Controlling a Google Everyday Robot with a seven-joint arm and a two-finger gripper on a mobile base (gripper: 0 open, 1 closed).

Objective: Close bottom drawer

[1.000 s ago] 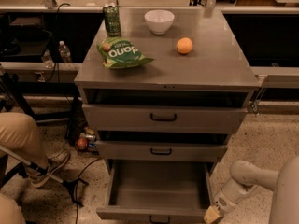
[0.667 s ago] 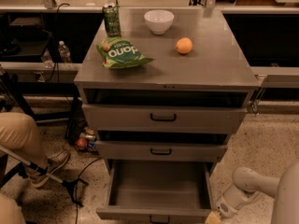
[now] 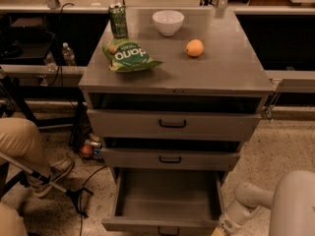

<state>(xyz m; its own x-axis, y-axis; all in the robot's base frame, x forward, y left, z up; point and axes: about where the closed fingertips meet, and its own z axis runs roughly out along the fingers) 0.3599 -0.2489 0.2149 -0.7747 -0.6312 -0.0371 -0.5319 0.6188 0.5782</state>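
Speckled floor (image 3: pixel 290 146), grey cabinet (image 3: pixel 221 68); its bottom drawer (image 3: pixel 165 200) stands pulled out; my gripper (image 3: pixel 220 230) is low beside the drawer's front corner, open or closed I cannot tell; next, I think, push the front inward.

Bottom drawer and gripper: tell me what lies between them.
Nothing that the camera view shows. The gripper sits at the picture's lower edge, right beside the front right corner of the open bottom drawer.

Speckled terrazzo floor (image 3: pixel 288 151); grey metal cabinet (image 3: pixel 231 58) at centre; dark bays (image 3: pixel 278 38) behind; dim warm light.
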